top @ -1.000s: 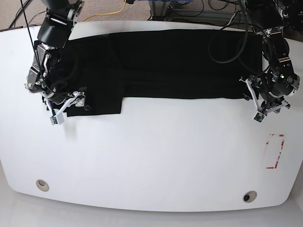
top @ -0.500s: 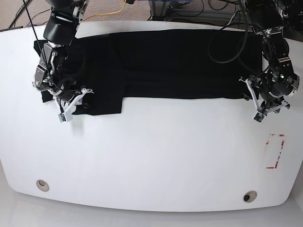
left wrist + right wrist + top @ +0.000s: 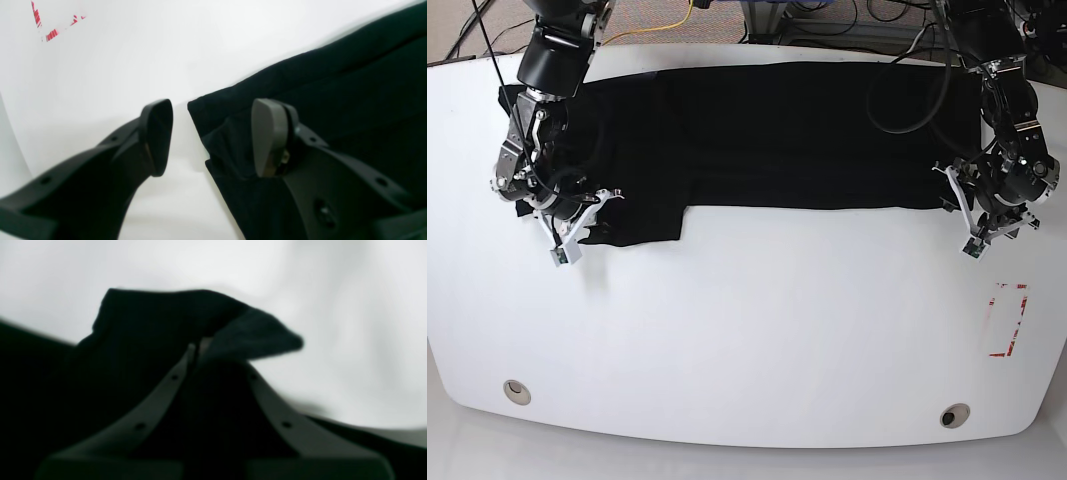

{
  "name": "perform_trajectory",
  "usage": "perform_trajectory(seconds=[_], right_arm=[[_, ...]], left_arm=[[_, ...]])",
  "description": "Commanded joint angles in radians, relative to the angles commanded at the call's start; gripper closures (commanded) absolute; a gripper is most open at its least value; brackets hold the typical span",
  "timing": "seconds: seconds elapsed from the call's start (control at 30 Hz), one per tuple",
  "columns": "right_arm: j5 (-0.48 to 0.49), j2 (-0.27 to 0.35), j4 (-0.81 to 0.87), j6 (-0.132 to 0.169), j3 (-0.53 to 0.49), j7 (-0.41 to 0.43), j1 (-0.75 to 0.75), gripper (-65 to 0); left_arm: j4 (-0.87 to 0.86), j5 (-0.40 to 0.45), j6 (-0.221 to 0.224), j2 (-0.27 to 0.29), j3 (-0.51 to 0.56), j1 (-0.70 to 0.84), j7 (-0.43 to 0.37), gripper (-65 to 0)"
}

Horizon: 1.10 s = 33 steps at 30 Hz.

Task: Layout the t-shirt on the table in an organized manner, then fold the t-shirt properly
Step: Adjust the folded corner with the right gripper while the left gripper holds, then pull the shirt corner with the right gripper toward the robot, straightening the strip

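Note:
The black t-shirt (image 3: pixel 787 130) lies spread across the far half of the white table (image 3: pixel 747 330), with one sleeve hanging toward the near side at the base view's left. My right gripper (image 3: pixel 535 208) is at that sleeve's outer edge. The right wrist view shows it (image 3: pixel 196 346) shut on a raised fold of black fabric (image 3: pixel 160 316). My left gripper (image 3: pixel 951 205) is at the shirt's near corner on the base view's right. It (image 3: pixel 211 133) stands open, one finger (image 3: pixel 156 133) over bare table and the other finger (image 3: pixel 267 133) over the cloth, the corner (image 3: pixel 203 110) between them.
A red tape rectangle (image 3: pixel 1007 320) marks the table near the left arm, and it shows as red tape (image 3: pixel 50 33) in the left wrist view. Two round grommet holes (image 3: pixel 516 391) (image 3: pixel 954 415) sit near the front edge. Cables (image 3: pixel 907 40) hang beyond the far edge.
My right gripper has shifted slightly toward the shirt's middle, and sleeve fabric now sticks out past it toward the table's end. The left arm has not moved.

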Motion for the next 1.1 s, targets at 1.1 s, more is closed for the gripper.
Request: perform_trajectory(seconds=[1.1], right_arm=[[0.591,0.068,0.394,0.0,-0.071,-0.399,-0.331,0.0]], left_arm=[[-0.06,0.0,0.0,0.002,0.0,-0.005,0.0,-35.3]])
